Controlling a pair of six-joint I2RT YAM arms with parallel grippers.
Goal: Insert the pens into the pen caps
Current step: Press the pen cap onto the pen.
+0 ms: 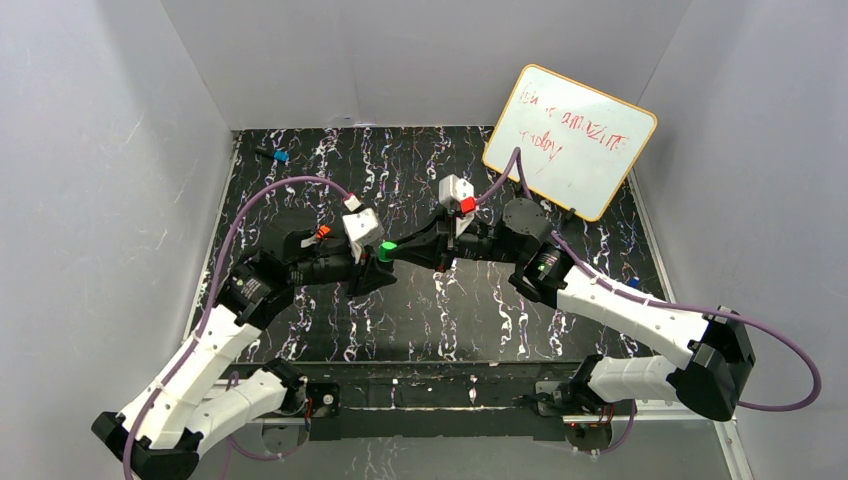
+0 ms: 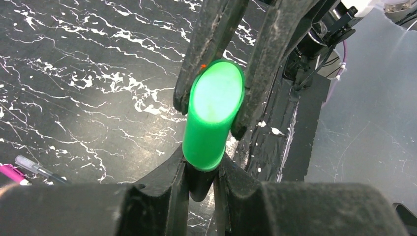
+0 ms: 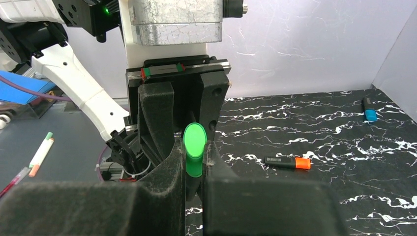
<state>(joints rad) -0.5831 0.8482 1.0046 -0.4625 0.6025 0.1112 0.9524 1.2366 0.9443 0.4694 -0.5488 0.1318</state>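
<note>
A black marker with a green cap [image 1: 386, 250] stands roughly upright above the middle of the mat, held between both grippers. My left gripper [image 1: 376, 268] comes from the left. In the left wrist view its fingers [image 2: 167, 187] are shut on the black marker body [image 2: 200, 189] just under the green cap [image 2: 211, 123]. My right gripper [image 1: 402, 250] comes from the right. In the right wrist view it [image 3: 195, 169] is shut on the green cap [image 3: 194, 147]. The marker's tip is hidden inside the cap.
A black marker with an orange cap [image 3: 287, 162] lies on the mat left of centre [image 1: 318, 235]. A blue-capped marker [image 1: 278, 156] lies at the far left corner. A pink pen [image 2: 10, 173] and a slim pen [image 2: 39, 169] lie nearby. A whiteboard [image 1: 570, 140] leans at the back right.
</note>
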